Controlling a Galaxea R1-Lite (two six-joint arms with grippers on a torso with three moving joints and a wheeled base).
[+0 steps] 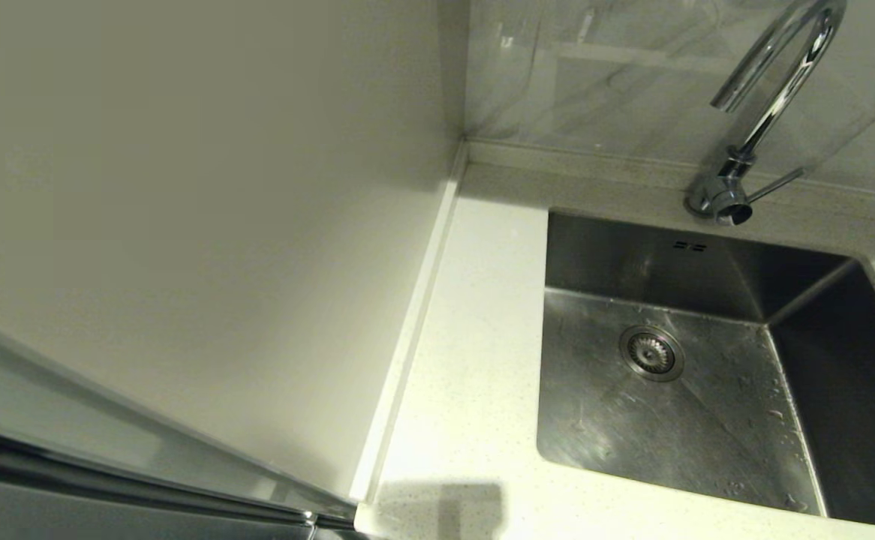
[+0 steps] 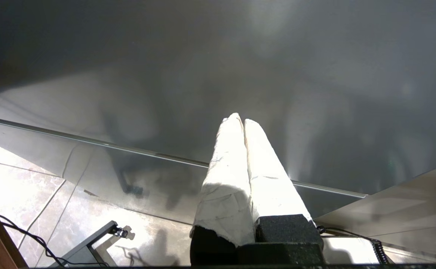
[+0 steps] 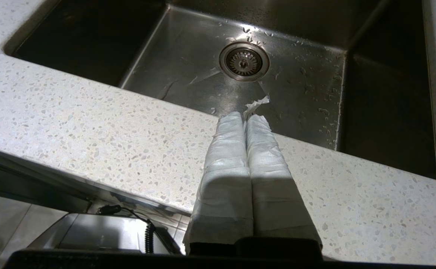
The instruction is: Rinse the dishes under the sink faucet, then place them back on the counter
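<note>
No dish shows in any view. The steel sink [image 1: 595, 439] [image 3: 188, 80] lies empty, with water drops around its round drain [image 1: 651, 352] [image 3: 244, 61]. The chrome gooseneck faucet [image 1: 771, 97] rises behind it, its thin side lever [image 1: 775, 184] sticking out to the right. The speckled off-white counter [image 1: 475, 360] [image 3: 91, 138] surrounds the basin. My right gripper [image 3: 245, 116], its fingers wrapped in white tape, is shut with nothing in it and hovers over the counter's front edge before the sink. My left gripper [image 2: 240, 119] is shut and empty, low in front of a dark glossy cabinet face.
A plain cream wall panel [image 1: 182, 225] stands left of the counter. A marbled backsplash [image 1: 595, 82] runs behind the faucet. Below the counter's edge are a tiled floor [image 2: 20, 186], cables and a metal stand [image 2: 91, 243].
</note>
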